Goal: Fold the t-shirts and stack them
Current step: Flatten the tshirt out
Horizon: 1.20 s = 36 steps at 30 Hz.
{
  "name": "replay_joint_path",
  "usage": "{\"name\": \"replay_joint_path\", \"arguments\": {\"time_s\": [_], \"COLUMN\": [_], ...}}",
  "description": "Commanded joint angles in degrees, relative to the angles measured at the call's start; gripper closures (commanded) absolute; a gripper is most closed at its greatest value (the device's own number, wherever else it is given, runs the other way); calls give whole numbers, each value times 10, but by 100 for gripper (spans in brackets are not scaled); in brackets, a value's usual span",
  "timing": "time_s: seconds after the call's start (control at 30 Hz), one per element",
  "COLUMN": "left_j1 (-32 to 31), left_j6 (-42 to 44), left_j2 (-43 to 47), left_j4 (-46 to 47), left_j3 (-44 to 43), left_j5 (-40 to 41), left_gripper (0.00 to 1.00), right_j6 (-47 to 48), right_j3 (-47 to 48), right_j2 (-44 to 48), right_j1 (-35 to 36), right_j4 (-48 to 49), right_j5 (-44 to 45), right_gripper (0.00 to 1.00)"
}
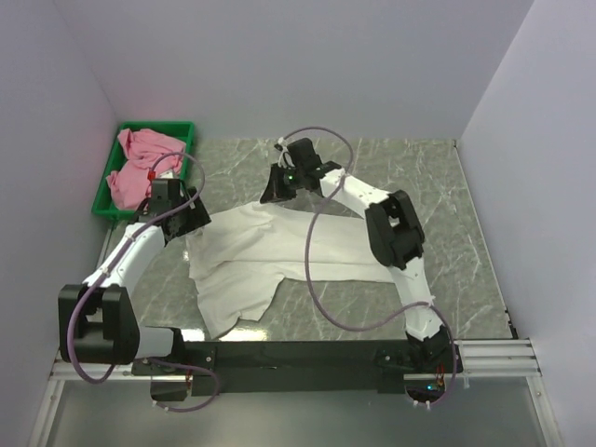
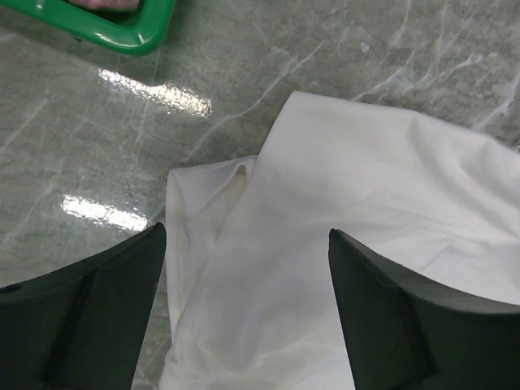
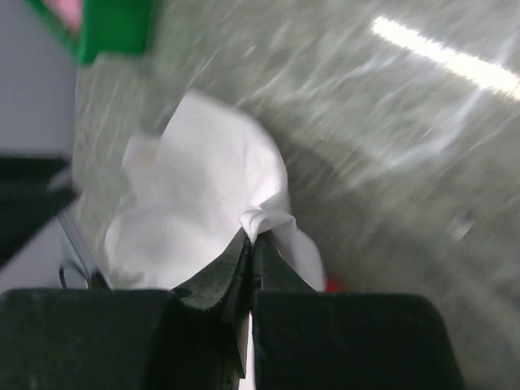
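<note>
White cotton, thin and limp: the white t-shirt (image 1: 279, 251) lies spread across the middle of the table (image 1: 447, 214), its near hem rumpled toward the arm bases. I judge it light and soft. It is not fragile, but it is likely to sag, crease and slide on the polished stone top.

Further in, the left gripper (image 2: 244, 236) hangs over the shirt's left edge with its jaws spread wide, holding nothing. A folded-over flap of cloth lies just below it. That doubled edge looks like a sensible place to pinch, since a corner or seam gives more to bite on than flat fabric.

Beyond that, at the shirt's far edge, the right gripper (image 3: 250, 236) is clamped tight on a small peak of the white cloth.

Farthest off, at the back left, the pink t-shirt (image 1: 140, 158) sits bunched in the green tray (image 1: 191, 135), not yet folded.
</note>
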<state>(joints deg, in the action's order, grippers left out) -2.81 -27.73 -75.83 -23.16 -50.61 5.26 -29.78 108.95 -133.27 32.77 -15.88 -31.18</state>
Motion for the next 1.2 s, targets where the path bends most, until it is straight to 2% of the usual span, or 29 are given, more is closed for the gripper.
{"name": "replay_joint_path", "arguments": {"time_s": [0.0,0.17,0.3,0.4,0.43,0.57,0.73,0.83,0.93,1.03,1.17], "left_j1": [2,2,1,0,-2,-38,-128,-167,-178,-179,-190], "left_j6": [-4,-36,-53,-65,-68,-92,-131,-138,-127,-117,-114], "left_j2": [46,91,144,175,182,206,185,140,87,20,-42], "left_j4": [21,3,-28,-46,-56,-67,-62,-62,-58,-64,-49], "left_j3": [8,16,27,45,58,88,87,56,21,-22,-59], "left_j5": [19,-2,-23,-51,-79,-113,-75,-27,18,41,46], "left_gripper": [14,15,15,15,14,15,15,15,20,27,42], "right_j6": [116,219,262,263,257,246,187,142,112,91,80], "right_j3": [-60,-229,-306,-344,-355,-385,-401,-449,-491,-525,-563], "right_j2": [185,276,284,289,297,368,439,477,521,560,608], "right_j1": [46,111,170,187,187,185,132,66,15,-16,-46], "right_j4": [-1,-99,-192,-231,-228,-218,-206,-188,-169,-155,-136], "right_j5": [-26,-5,39,42,49,102,240,279,309,337,345], "right_gripper": [100,99,90,77,64,44,36,32,26,25,25]}}
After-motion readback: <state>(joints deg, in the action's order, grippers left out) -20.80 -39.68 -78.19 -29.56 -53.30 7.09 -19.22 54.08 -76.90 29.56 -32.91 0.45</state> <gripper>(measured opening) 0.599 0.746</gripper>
